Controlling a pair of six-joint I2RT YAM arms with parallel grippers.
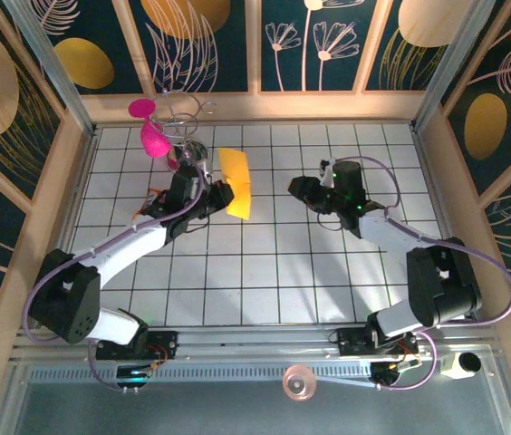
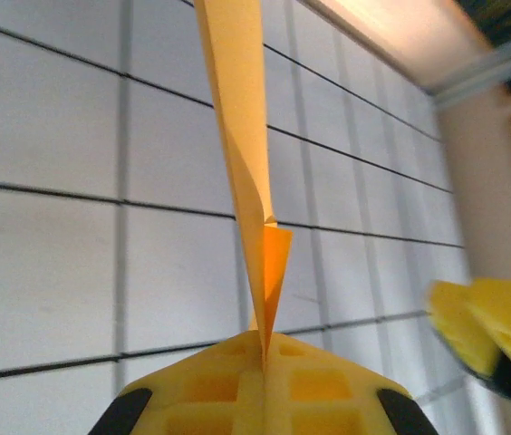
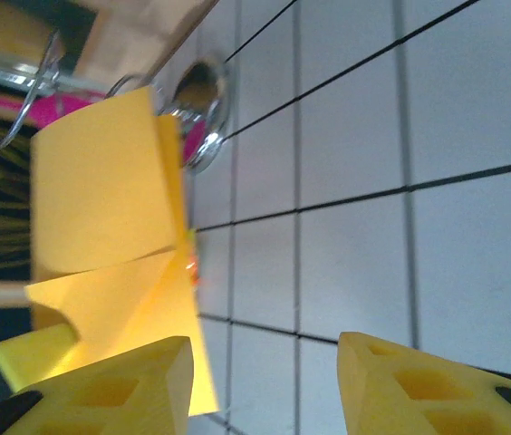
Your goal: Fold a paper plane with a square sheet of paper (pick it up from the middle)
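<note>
The thin orange-yellow sheet of paper (image 1: pixel 236 183) is up in the air over the white tiled counter (image 1: pixel 265 272), not lying on it. It is folded, with a sharp crease, and it stands on its edge.

The left gripper (image 1: pixel 215 195) has it. Its jaws are pressed together on the left edge of the paper, right at the crease. In the left wrist view the paper (image 2: pixel 237 118) sticks up out of the shut jaws like a thin blade.

The right gripper (image 1: pixel 305 192) is near the paper but not touching it. Its jaws are apart, with nothing between them.

I think this paper is very light and soft. It will bend and flop if it is held by one corner. A hard squeeze would crumple it, and a hard pull could tear it. It looks smooth too, so a weak pinch might let it slide out.

The fold looks like the stiffest part, because the layers lie together there. The best place to hold is on the crease, near the middle. The loose flaps curl open and would just bend away.
</note>
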